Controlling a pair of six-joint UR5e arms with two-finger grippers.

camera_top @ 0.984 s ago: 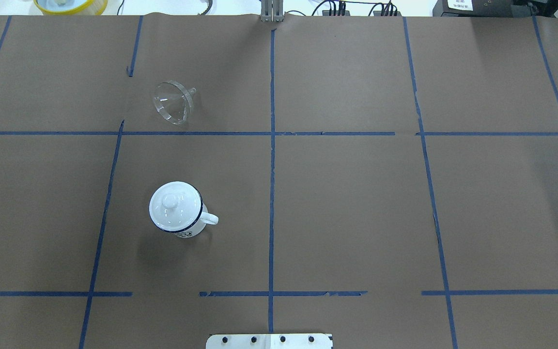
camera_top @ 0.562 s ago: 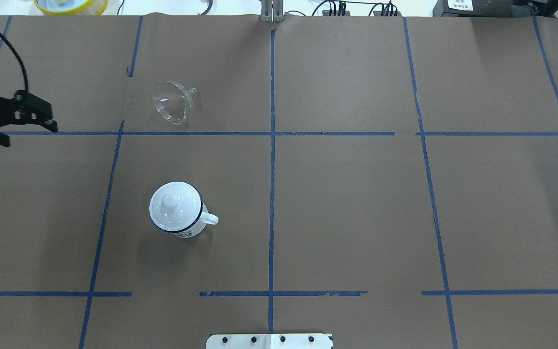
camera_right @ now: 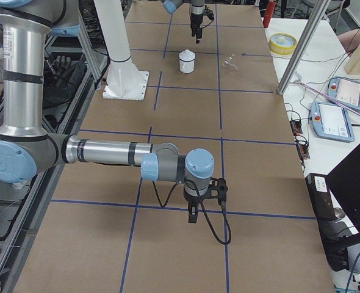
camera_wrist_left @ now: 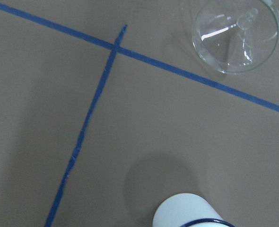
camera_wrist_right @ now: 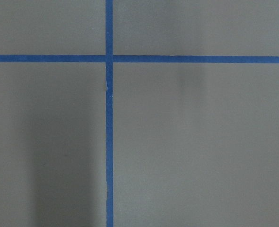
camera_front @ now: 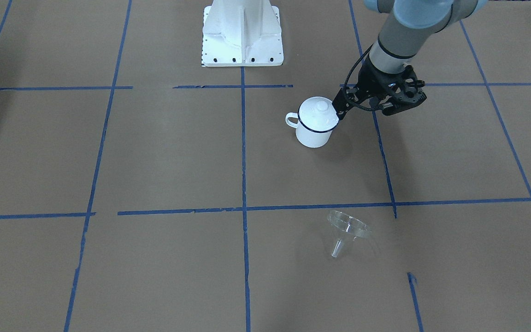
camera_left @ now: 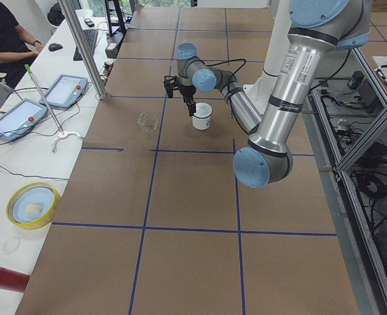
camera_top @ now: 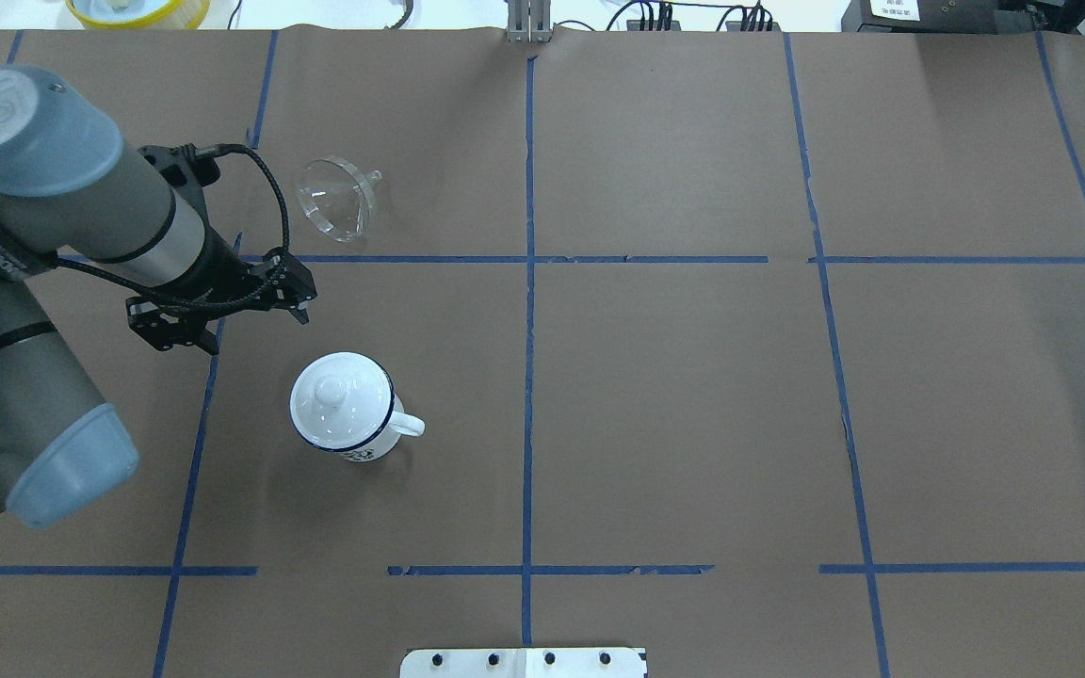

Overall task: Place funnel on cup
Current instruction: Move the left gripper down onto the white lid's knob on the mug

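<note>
From the front-facing camera, the white enamel cup with a dark blue rim and a loop handle is standing upright on the brown paper-covered table. A round white lid with a knob is sitting on its mouth. The small clear plastic funnel is lying tilted in the next square marked by the blue tape lines. It is across a tape line from the cup and well apart from it, with its spout pointing away from the robot. The left gripper is hanging just beside the cup, its black jaws spread wide and holding nothing.

From overhead, the left gripper is hovering between the cup and the funnel, a little to the robot's left of both and touching neither. The funnel is resting on its side, with its wide mouth turned toward the gripper.

From the table's left end, the near arm is reaching across, and its gripper is pointing down close to the cup.

From the table's right end, the right gripper is pointing down over bare paper near a tape line, well apart from the cup and funnel. This view does not settle how its jaws are standing.

The left wrist camera is looking into the funnel's round mouth at upper right, while the cup's wall is showing at the bottom edge.

The right wrist camera is showing only paper and crossing tape.
</note>
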